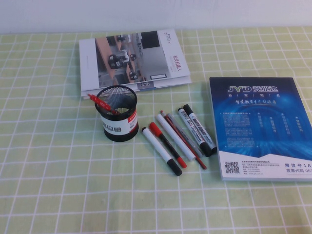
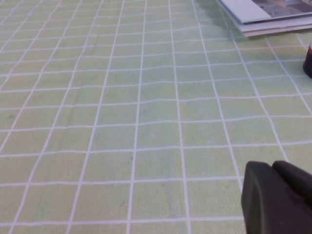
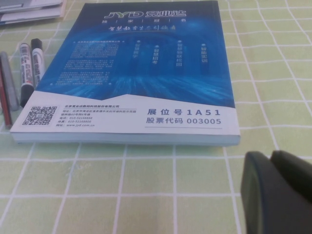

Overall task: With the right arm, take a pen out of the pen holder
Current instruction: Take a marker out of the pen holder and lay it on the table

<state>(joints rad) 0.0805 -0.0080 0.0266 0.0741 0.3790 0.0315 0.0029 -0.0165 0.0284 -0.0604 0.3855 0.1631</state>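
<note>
A black mesh pen holder [image 1: 117, 114] stands left of centre on the green checked cloth, with one red pen [image 1: 103, 103] leaning out over its left rim. Several pens and markers [image 1: 178, 141] lie side by side just to its right; two black markers [image 3: 30, 63] also show in the right wrist view. Neither arm appears in the high view. My right gripper [image 3: 271, 157] is shut and empty, low over the cloth in front of the blue booklet [image 3: 141, 63]. My left gripper [image 2: 272, 166] is shut and empty over bare cloth, far from the holder [image 2: 308, 61].
A blue JYD booklet [image 1: 261, 124] lies at the right of the table. A stack of white brochures [image 1: 131, 61] lies behind the holder. Bare cloth stretches along the front and left.
</note>
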